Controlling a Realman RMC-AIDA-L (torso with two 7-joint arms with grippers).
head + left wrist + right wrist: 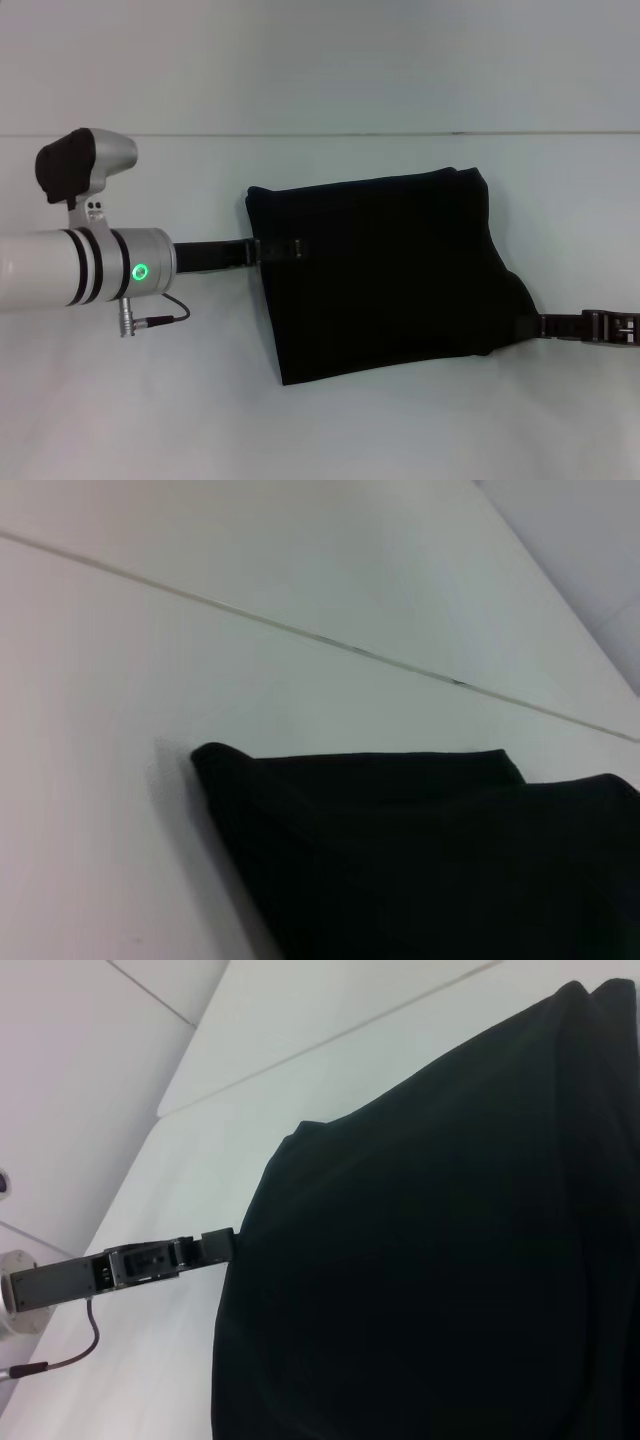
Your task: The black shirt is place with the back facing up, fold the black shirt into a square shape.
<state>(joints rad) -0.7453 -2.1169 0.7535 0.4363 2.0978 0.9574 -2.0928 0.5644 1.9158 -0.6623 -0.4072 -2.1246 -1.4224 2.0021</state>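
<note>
The black shirt (385, 275) lies folded into a rough square in the middle of the white table. My left gripper (278, 248) reaches in from the left and is open at the shirt's left edge, one finger lying over the cloth. In the right wrist view the same left gripper (218, 1247) meets the edge of the shirt (430, 1240). My right gripper (545, 325) comes in from the right and is part open at the shirt's lower right corner, which is drawn out toward it. The left wrist view shows only a folded corner of the shirt (420, 870).
The white table (150, 400) runs wide around the shirt, with a seam line (300, 133) across the back. My left arm's silver wrist with its green light (140, 271) and a cable (165, 318) hangs over the table's left side.
</note>
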